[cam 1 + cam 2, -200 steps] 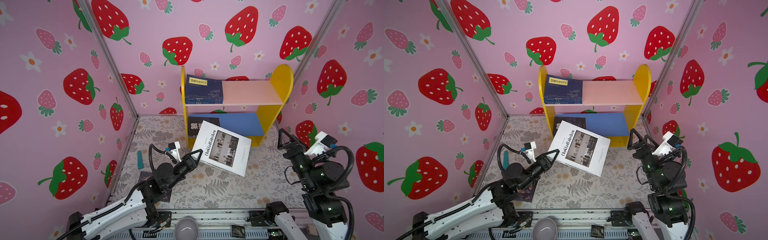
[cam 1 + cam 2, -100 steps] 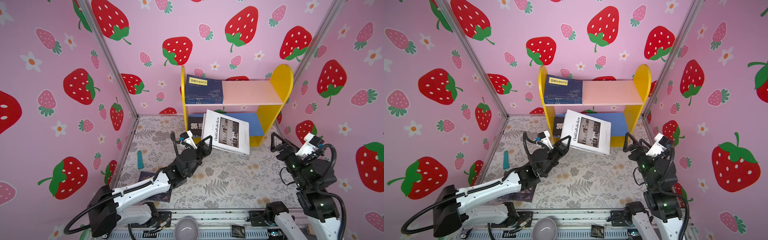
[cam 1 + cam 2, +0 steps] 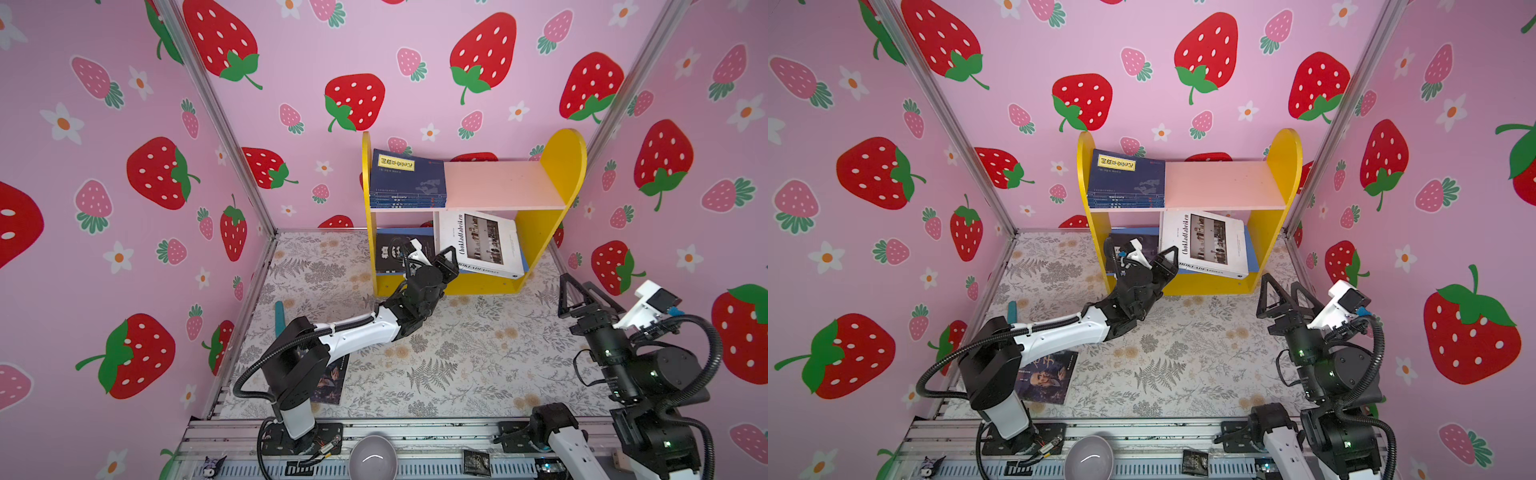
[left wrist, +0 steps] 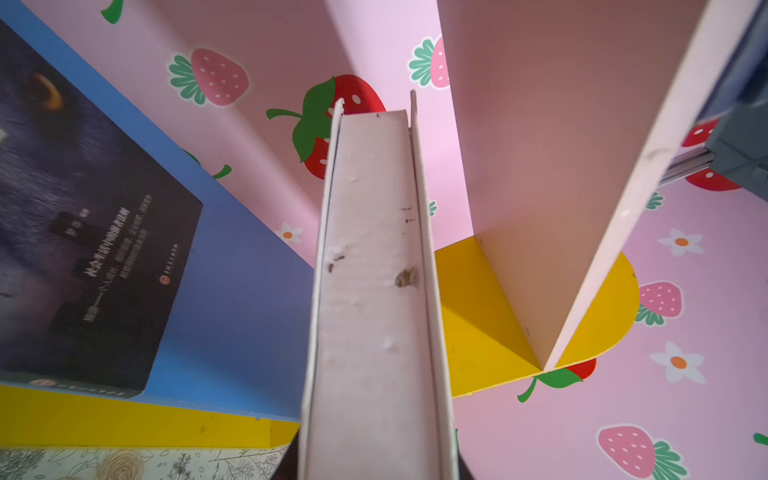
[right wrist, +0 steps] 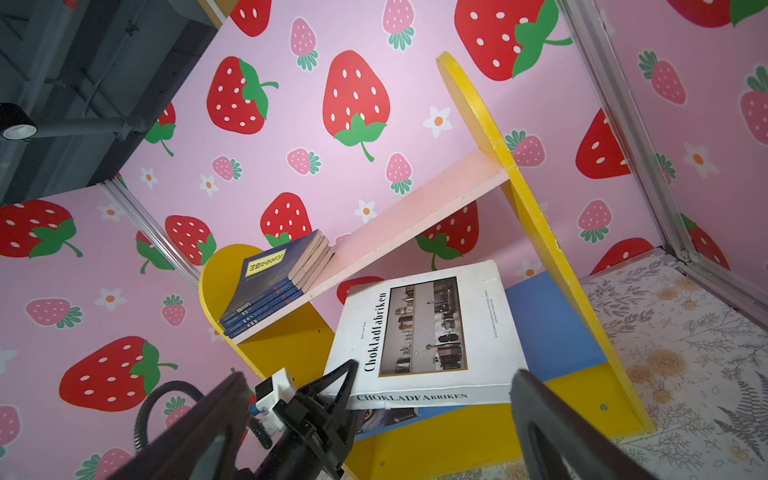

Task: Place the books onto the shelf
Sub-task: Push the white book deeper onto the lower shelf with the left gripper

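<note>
Since a second ago the left arm has stretched forward, carrying the white "Chokladfabriken" book from above the desk into the lower bay of the shelf.

In both top views the left end effector pinches 1 near corner by the spine. The book lies tilted, beside the wolf-eye book. Up on the pink board sit the navy books. The portrait book waits on the desk under the arm, and the right end effector hangs spread wide, empty, well apart.

Left wrist view: the page edge fills the narrow gap between the jaws, with the blue board alongside.

Right wrist view: the spine juts past the shelf front.

My read is a thick, stiff, heavy hardback. A corner hold lets it lever, so mid-spine looks steadier.
</note>
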